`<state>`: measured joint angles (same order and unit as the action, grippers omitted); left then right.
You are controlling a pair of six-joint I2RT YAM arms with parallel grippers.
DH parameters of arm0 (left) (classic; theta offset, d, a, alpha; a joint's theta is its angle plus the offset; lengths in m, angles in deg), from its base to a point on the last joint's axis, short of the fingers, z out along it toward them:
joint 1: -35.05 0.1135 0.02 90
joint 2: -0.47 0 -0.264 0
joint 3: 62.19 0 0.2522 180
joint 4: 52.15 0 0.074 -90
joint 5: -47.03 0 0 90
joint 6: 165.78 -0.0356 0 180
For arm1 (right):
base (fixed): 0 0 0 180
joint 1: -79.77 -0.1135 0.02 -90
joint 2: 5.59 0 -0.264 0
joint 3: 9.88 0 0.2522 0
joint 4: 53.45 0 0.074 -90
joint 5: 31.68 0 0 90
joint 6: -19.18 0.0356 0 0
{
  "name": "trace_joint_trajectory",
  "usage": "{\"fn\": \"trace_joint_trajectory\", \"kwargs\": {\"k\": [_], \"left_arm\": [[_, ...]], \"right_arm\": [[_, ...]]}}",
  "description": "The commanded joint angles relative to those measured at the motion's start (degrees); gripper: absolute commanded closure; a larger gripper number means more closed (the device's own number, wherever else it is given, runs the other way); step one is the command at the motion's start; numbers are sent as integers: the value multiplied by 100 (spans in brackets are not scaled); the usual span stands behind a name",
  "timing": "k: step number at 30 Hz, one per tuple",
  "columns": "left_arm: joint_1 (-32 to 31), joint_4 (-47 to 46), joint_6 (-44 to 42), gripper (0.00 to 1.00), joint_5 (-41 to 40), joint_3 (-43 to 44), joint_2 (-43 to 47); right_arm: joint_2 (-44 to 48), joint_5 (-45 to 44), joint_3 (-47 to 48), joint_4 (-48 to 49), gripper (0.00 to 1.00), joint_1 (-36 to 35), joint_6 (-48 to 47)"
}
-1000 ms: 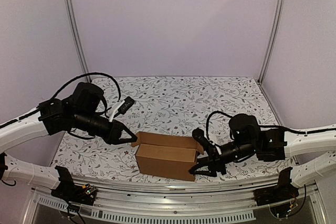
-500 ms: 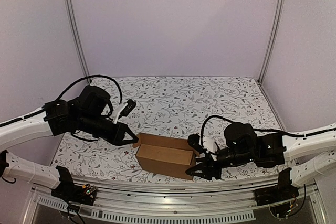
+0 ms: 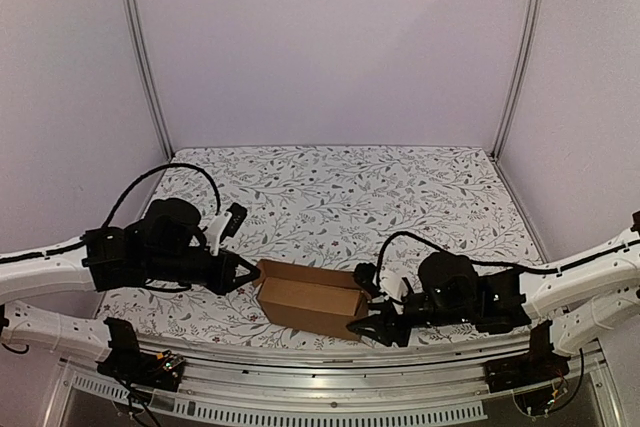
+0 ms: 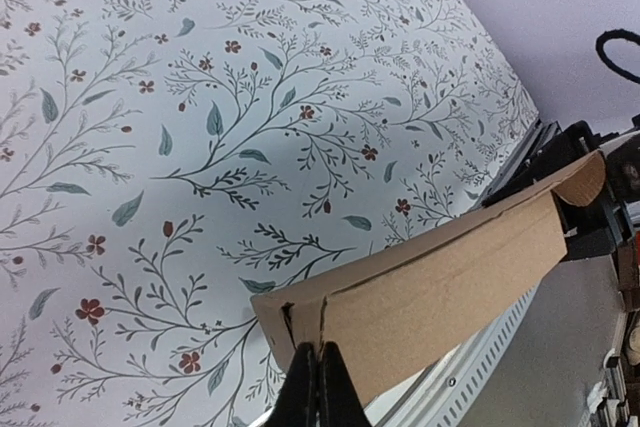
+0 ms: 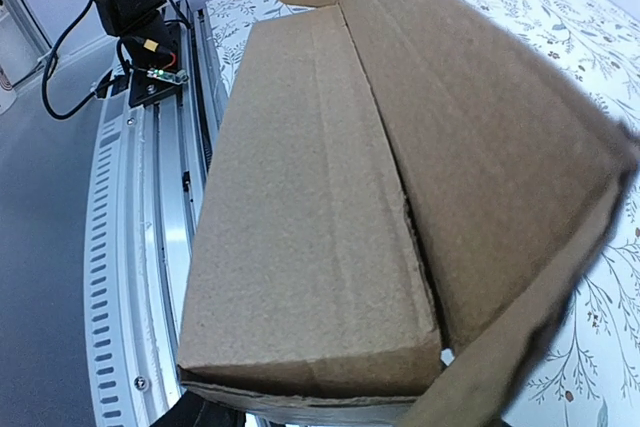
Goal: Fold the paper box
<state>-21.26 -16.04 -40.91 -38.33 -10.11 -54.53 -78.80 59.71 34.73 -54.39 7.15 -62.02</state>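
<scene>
Two tools are placed at the ends of the paper box [image 3: 310,297], low in the frame's centre, at the table's [image 3: 400,187] near edge. The left tool [image 3: 248,272] is closed, its tips pressed against the left end. Whether the right tool [image 3: 370,327] grips cannot be told.

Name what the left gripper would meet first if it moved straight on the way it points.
The paper box: the left gripper, shut, aims at its left end and seems to be touching it.
</scene>
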Motion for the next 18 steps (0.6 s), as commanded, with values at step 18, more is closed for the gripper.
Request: {"fn": "trace_joint_trajectory", "kwargs": {"k": [18], "left_arm": [[-189,-1489,510,100,-135,-1408,608]], "right_arm": [[-1368,-1216,-369,2491,92,-157,506]]}}
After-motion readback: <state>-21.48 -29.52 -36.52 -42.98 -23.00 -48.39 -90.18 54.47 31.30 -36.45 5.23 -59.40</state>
